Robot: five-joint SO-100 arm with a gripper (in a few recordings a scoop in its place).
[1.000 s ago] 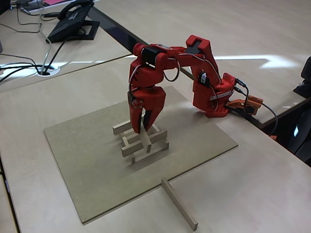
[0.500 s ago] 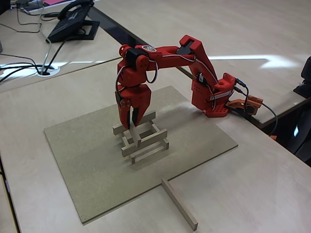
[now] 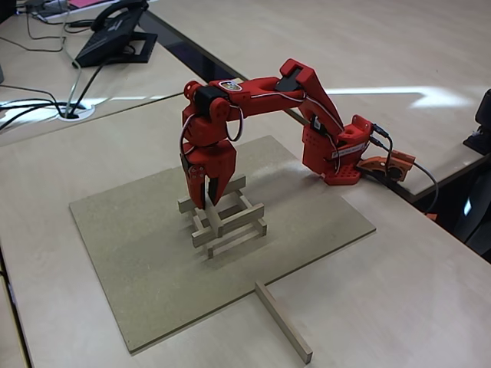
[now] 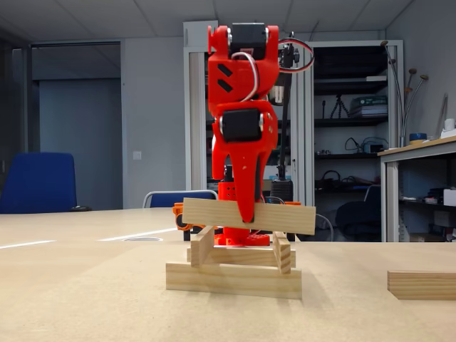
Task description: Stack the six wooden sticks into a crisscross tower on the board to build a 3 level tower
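Fixed views show the jaws [image 3: 207, 201] clamped on a stick [image 4: 249, 215] atop the tower [image 3: 225, 217].

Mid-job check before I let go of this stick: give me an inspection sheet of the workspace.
Surface: the board lies flat on the pale desk.
Job's things: the tower has two full crossed layers. The top stick lies slightly tilted across it. The loose stick lies on the desk with one end at the board's edge.
Clutter: a desk phone sits on the far desk.
Grippers: the claw points down, shut on the top stick.
Cables: wires run to a grommet at the left of the fixed view, and a lead leaves the arm's base.
Surroundings: a blue chair and shelving stand behind.
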